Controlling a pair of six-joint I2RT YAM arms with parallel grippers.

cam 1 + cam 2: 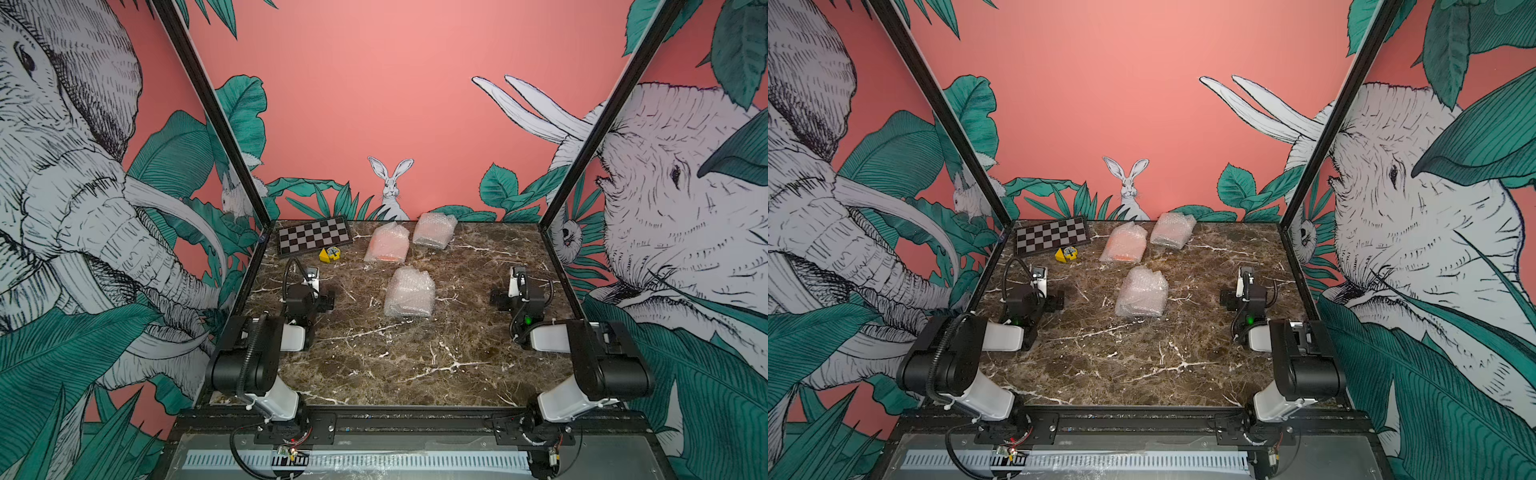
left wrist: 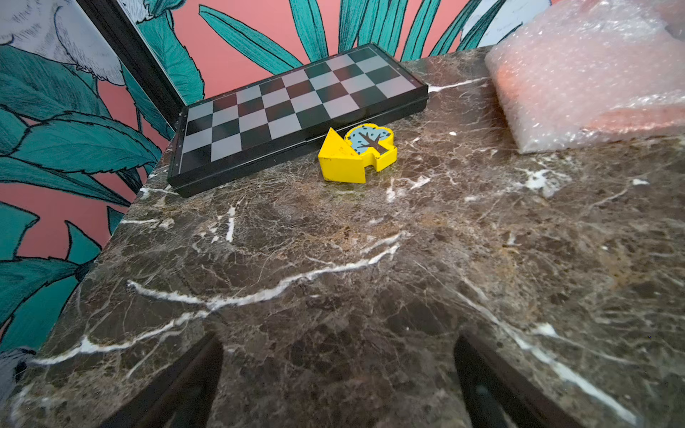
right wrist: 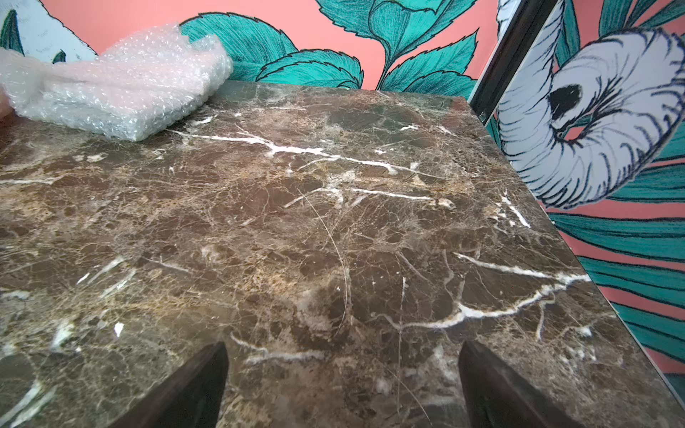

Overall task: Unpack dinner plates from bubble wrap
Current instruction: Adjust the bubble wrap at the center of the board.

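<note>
Three bundles of bubble wrap lie on the marble table in both top views. The nearest bundle (image 1: 409, 293) (image 1: 1142, 293) sits mid-table, between the two arms. Behind it lies an orange-tinted bundle (image 1: 386, 243) (image 2: 593, 81), where an orange dinner plate shows dimly through the wrap. A whitish bundle (image 1: 434, 230) (image 3: 122, 92) lies at the back. The other plates are hidden. My left gripper (image 2: 339, 341) and right gripper (image 3: 343, 346) are both open over bare marble, well apart from every bundle.
A checkered board (image 1: 314, 240) (image 2: 296, 107) lies at the back left, with a yellow wooden block (image 1: 329, 254) (image 2: 357, 155) in front of it. Black frame posts (image 1: 582, 166) and patterned walls close in the table (image 1: 415, 365) on three sides.
</note>
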